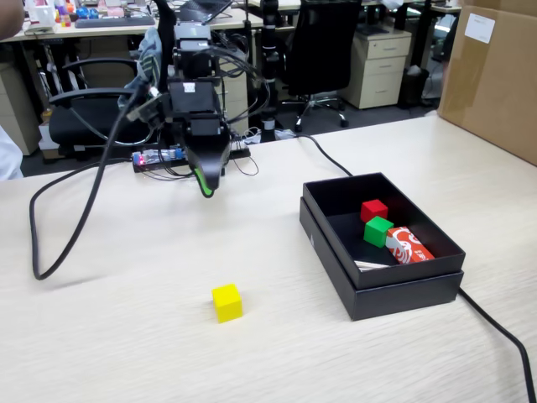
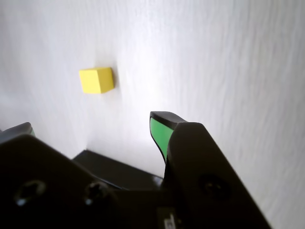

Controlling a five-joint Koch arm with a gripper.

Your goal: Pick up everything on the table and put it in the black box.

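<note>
Clearly, the one thing left out on the wide light beige wood-grain tabletop (image 1: 126, 336) is the small bright yellow cube (image 1: 226, 302), which sits on its own near the front of the fixed view, well apart from everything else. The arm's black gripper with green-lined jaws (image 1: 206, 186) hangs above the table further back in that view, empty, its tip pointing down and clear of the surface. From the fixed view the two jaws overlap and their gap is hard to read, but the wrist view shows them spread wide: one green-padded fingertip (image 2: 159, 131) stands at centre and the other just peeks in at the left edge, with bare table between them and nothing held.

The relation that matters is this: in the fixed view the cube lies toward the camera from the gripper and a little to the right; in the wrist view it lies ahead of the jaws and left of the centre fingertip, roughly in line with the open gap. I judge the coming move to be a reach forward and down (a cube has no long axis, though its faces look slightly turned to the jaws).

The shallow rectangular matte black cardboard box (image 1: 394, 298) sits to the right of the cube, already holding a red cube (image 1: 373, 209), a green cube (image 1: 378, 230) and a red-and-white packet (image 1: 409, 245).
</note>
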